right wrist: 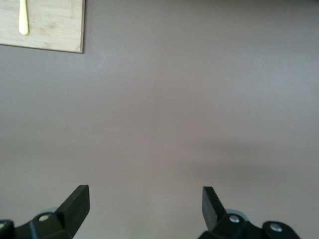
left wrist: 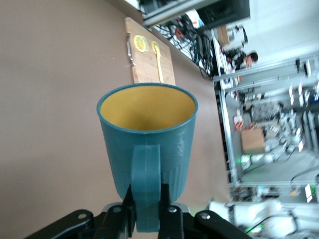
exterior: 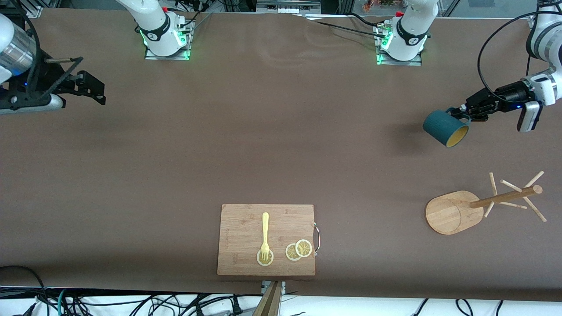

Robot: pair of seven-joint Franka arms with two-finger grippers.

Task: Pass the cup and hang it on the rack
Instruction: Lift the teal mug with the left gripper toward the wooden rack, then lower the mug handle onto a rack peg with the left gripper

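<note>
**Cup in the left gripper, rack below it**

We judge the pass to be done and the hanging not yet begun. The left gripper [exterior: 466, 113] is up in the air at the left arm's end of the table, clamped on the cup [exterior: 444, 128] by its handle [left wrist: 146, 186]. In the left wrist view we see the two fingers [left wrist: 169, 214] pressed against either side of the loop, with the cup body pointing away from the wrist and its tan inside in plain sight.

The relation that matters to us is cup to rack [exterior: 452, 213]. The rack stands on the table, nearer to the front camera than the spot the cup hangs over, at the same end of the table. Its pole [exterior: 505, 197] and thin pegs [exterior: 534, 209] rise from the oval base. The cup lies tilted, its long axis running from the gripper out toward the open mouth, which faces up and toward the front camera. We reckon the loop must be brought over a peg tip and slid down it, so the left arm, already the nearer one, should carry on alone.

The right gripper [exterior: 90, 87] waits over bare table at the right arm's end, fingers [right wrist: 77, 201] spread wide and holding nothing.

A board [exterior: 266, 239] with a fork [exterior: 265, 235] lies untouched near the front edge.
</note>
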